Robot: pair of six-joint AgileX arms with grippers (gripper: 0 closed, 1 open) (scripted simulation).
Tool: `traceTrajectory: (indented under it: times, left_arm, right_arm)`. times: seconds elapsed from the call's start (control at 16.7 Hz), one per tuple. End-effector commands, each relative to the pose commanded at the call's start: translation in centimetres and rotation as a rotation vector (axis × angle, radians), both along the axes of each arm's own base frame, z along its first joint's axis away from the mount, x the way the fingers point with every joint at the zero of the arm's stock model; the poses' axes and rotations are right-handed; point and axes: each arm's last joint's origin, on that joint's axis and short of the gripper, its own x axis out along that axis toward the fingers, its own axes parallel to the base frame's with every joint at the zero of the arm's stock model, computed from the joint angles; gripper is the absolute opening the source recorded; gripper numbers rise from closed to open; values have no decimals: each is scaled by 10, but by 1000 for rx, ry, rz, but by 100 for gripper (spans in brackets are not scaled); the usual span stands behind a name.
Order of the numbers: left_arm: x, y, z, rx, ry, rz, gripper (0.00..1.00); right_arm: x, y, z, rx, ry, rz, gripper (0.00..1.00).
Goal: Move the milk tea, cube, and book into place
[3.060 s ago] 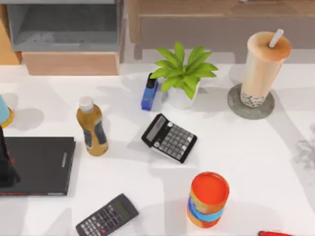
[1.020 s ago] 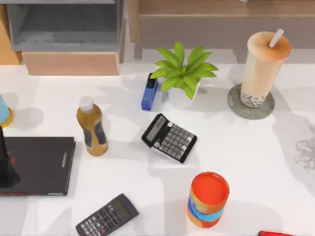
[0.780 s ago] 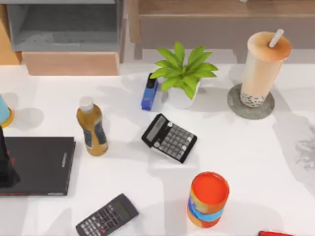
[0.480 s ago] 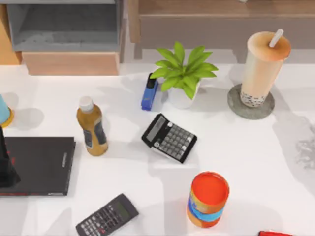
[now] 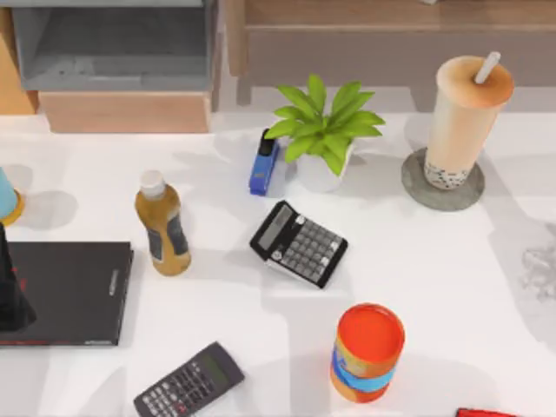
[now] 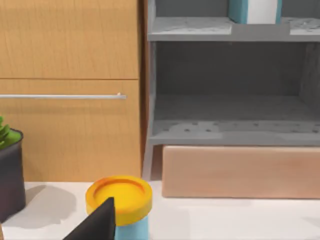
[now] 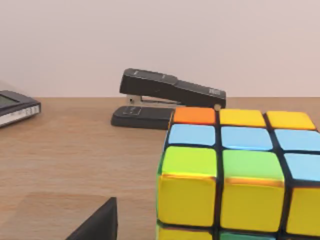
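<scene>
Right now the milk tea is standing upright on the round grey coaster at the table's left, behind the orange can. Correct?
Not quite. The milk tea stands upright on the round grey coaster, but at the table's right, not its left. The top view shows it there, behind the orange can. The rest holds.

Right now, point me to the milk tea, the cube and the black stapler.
milk tea (image 5: 463, 117): top view, on the cup's beige side wall.
cube (image 7: 240, 175): right wrist view, on a green sticker of its front face.
black stapler (image 7: 167, 95): right wrist view, on its upper arm.
</scene>
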Motion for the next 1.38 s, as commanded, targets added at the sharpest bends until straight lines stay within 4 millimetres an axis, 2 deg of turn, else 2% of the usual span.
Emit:
traceTrajectory:
  times: [0.3,0.48,0.66,0.78,0.9,1.02,1.14,1.26,1.38]
  left_arm:
    - [0,0,0,0,0,0,100]
    - [0,0,0,0,0,0,100]
    - [0,0,0,0,0,0,100]
    - [0,0,0,0,0,0,100]
    - [0,0,0,0,0,0,100]
    - [0,0,0,0,0,0,100]
    - [0,0,0,0,0,0,100]
    - [0,0,0,0,0,0,100]
    - [0,0,0,0,0,0,100]
  right_arm:
    - [0,-3,-1,-1,3,-5,100]
    - [-19,-16,5,-2,5,-8,100]
    - [-61,-37,11,-4,6,-11,100]
    - [-102,-55,9,-5,7,-13,100]
    - [-153,-73,-1,-4,2,-13,100]
    - [-207,-88,-23,-3,-9,-11,100]
    - [-254,-100,-61,-2,-14,-8,100]
    - [-289,-108,-107,-1,-13,-5,100]
    - [-309,-112,-151,-2,-9,0,100]
